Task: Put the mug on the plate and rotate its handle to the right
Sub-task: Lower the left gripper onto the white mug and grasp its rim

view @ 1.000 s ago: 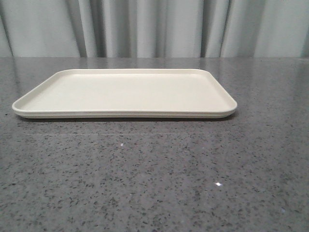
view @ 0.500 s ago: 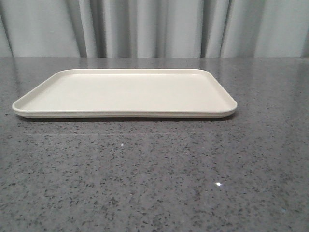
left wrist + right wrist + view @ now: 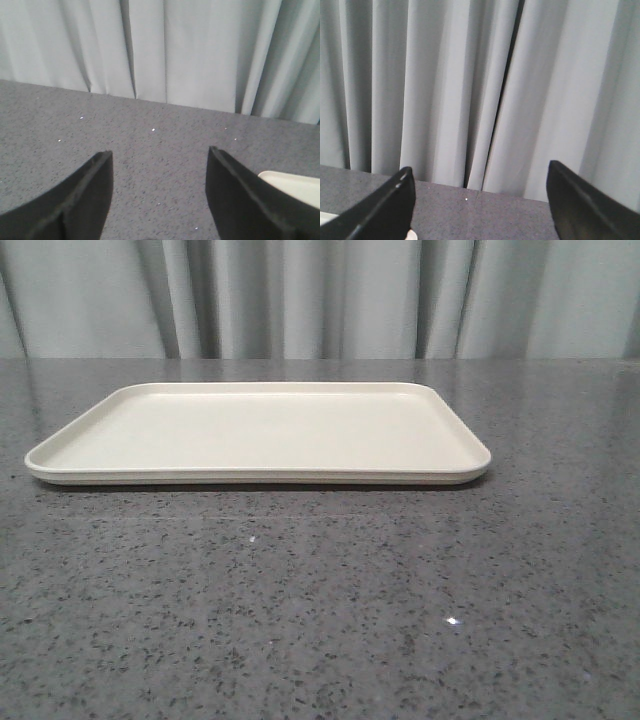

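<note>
Grey curtain (image 3: 300,295) backs one speckled table (image 3: 320,620); one plate (image 3: 260,430) lies mid-frame, bare. Left gripper (image 3: 159,165) and right gripper (image 3: 479,182) both gape wide, holding nothing.

Front view faces the curtain (image 3: 320,300) low over the table (image 3: 320,620); both wrist views share them.

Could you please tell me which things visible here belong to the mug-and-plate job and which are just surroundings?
Belongs to the job:
plate, bare
left gripper, open
right gripper, open
The mug is not in view.

Just surroundings:
table
curtain
</note>
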